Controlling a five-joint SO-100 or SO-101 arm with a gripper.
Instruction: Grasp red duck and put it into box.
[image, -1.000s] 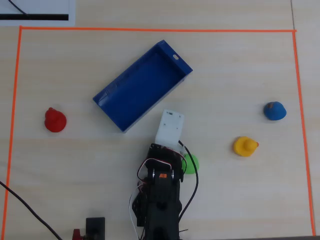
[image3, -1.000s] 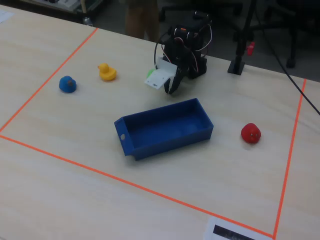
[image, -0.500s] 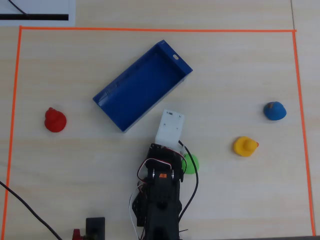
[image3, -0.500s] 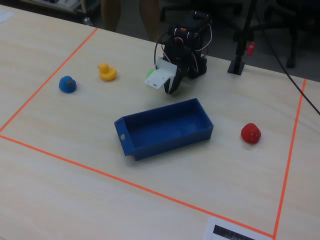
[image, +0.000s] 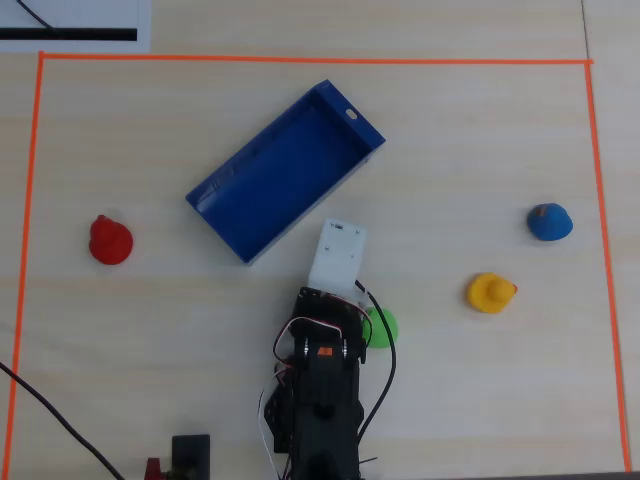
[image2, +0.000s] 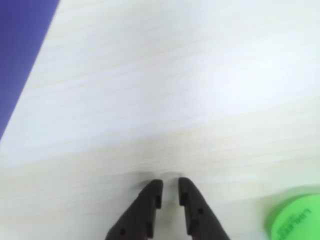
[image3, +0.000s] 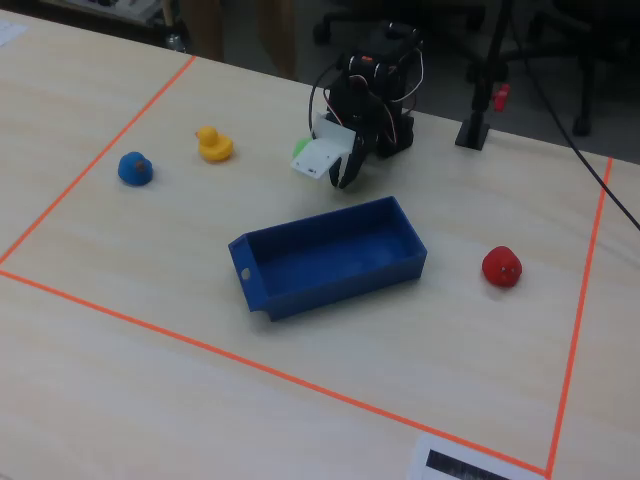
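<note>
Nothing is held by the gripper (image2: 170, 192), whose jaws are nearly closed over bare table beside the box (image: 285, 172) (still empty), while the red duck (image: 110, 240) sits untouched well apart, so the whole task is judged left.

Red duck (image: 110, 240), royal-blue box (image: 285, 170), yellow duck (image: 490, 292), blue duck (image: 549, 222), orange tape border (image: 300, 60).

Your black five-joint arm (image: 318, 400) is sitting folded low over its base, wrist pitched downward. Your black two-finger gripper (image2: 170, 186) is pointing at the surface, its fingertips (image2: 154, 189) nearly together with only a narrow slit between them, gripping nothing.
</note>
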